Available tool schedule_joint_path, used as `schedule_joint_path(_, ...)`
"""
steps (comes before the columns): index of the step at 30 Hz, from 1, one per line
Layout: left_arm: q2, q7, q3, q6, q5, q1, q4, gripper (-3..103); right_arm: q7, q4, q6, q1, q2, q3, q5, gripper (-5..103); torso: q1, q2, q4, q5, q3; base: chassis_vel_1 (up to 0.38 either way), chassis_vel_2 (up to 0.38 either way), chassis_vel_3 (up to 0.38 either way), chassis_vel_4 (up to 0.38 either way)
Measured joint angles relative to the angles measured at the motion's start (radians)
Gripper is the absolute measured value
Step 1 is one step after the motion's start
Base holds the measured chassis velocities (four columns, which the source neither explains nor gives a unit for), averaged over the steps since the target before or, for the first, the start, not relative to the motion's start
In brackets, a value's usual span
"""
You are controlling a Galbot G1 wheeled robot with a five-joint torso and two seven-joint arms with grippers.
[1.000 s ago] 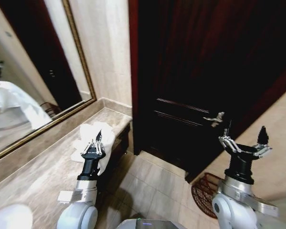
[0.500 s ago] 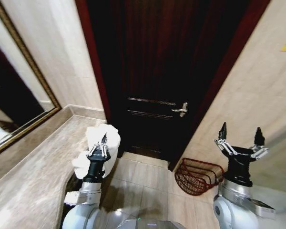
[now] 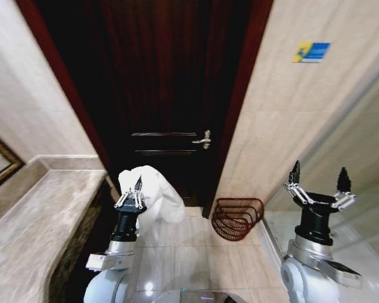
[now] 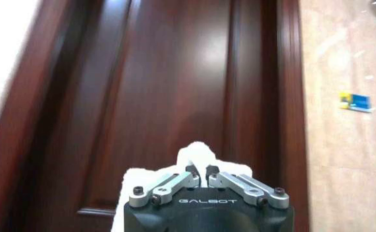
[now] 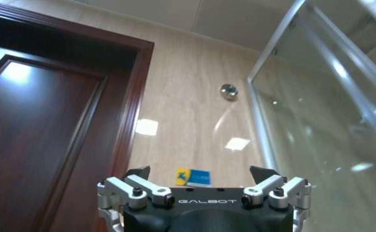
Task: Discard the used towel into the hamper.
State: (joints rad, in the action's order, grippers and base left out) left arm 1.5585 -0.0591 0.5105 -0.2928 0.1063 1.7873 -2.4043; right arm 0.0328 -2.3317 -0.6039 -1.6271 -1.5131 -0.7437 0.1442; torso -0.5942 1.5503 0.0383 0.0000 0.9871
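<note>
— So, where do we stand with the towel (image 3: 153, 196)?

— We have it pinched in our left gripper (image 3: 130, 197), fingers closed tight on the white cloth, which drapes down and to the right of the claw. In the left wrist view the fingertips (image 4: 193, 170) meet with the towel bunched between and behind them. The arm holds it up over the floor, just right of the marble counter (image 3: 31, 221).

— And the hamper (image 3: 237, 218)?

— It sits on the floor against the far wall, right of the dark door (image 3: 158, 95), in the corner where the door frame meets the tiled wall. It looks tipped, its open mouth leaning toward us. It lies to the right of the left gripper, farther away and lower down, well apart from it.

— Our right gripper (image 3: 318, 189)?

— Raised on the right with its fingers spread wide, holding nothing. It waits near the glass panel (image 5: 330, 111).

— How do we do this step well?

— We judge that we need to carry the towel right and forward until the claw hangs over the hamper's mouth, then go low before letting go. The loose hanging fold could catch on the rim or spill outside, so we keep the grip firm until the bulk of the cloth is above the opening.
</note>
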Motion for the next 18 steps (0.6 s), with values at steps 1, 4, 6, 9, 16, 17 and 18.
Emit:
schedule_joint_path(1,-0.001,0.000,0.001,0.001,0.002,-0.001,0.000,2,-0.006,0.002,-0.006,0.001,-0.001,-0.001,-0.001,100,0.000,0.000,-0.0001,-0.0002,0.000,-0.118,-0.140,-0.125,-0.139)
schedule_joint_path(4,-0.003,0.000,0.003,0.003,0.004,-0.003,0.000,2,-0.004,0.006,-0.015,0.006,-0.001,0.000,-0.004,100,0.000,0.000,-0.0001,0.0001,0.000,-0.125,-0.135,-0.152,-0.126)
schedule_joint_path(6,-0.004,0.001,0.003,0.004,0.006,-0.004,0.001,2,-0.001,0.002,-0.020,0.010,-0.001,0.001,0.005,100,0.000,0.000,-0.0001,0.0000,0.000,-0.120,-0.129,-0.123,-0.120)
schedule_joint_path(9,-0.004,0.001,0.003,0.005,0.006,-0.005,0.008,2,0.005,-0.005,-0.024,0.015,0.005,-0.003,0.007,100,0.000,0.000,-0.0001,-0.0001,0.000,-0.125,-0.130,-0.125,-0.120)
schedule_joint_path(16,-0.006,-0.014,-0.001,-0.001,0.027,-0.008,0.011,2,-0.055,-0.014,-0.039,0.005,0.013,-0.002,0.039,100,0.000,0.000,0.0000,-0.0001,0.000,-0.130,-0.114,-0.132,-0.126)
schedule_joint_path(17,-0.007,-0.017,-0.001,-0.006,0.036,-0.011,0.011,2,-0.068,-0.014,-0.046,0.006,0.012,0.000,0.040,100,0.000,0.000,-0.0002,-0.0001,0.000,-0.129,-0.133,-0.118,-0.123)
schedule_joint_path(18,-0.008,-0.019,-0.001,-0.011,0.044,-0.013,0.010,2,-0.074,-0.015,-0.052,0.009,0.012,0.002,0.040,100,0.000,0.000,-0.0002,-0.0001,0.000,-0.138,-0.133,-0.118,-0.115)
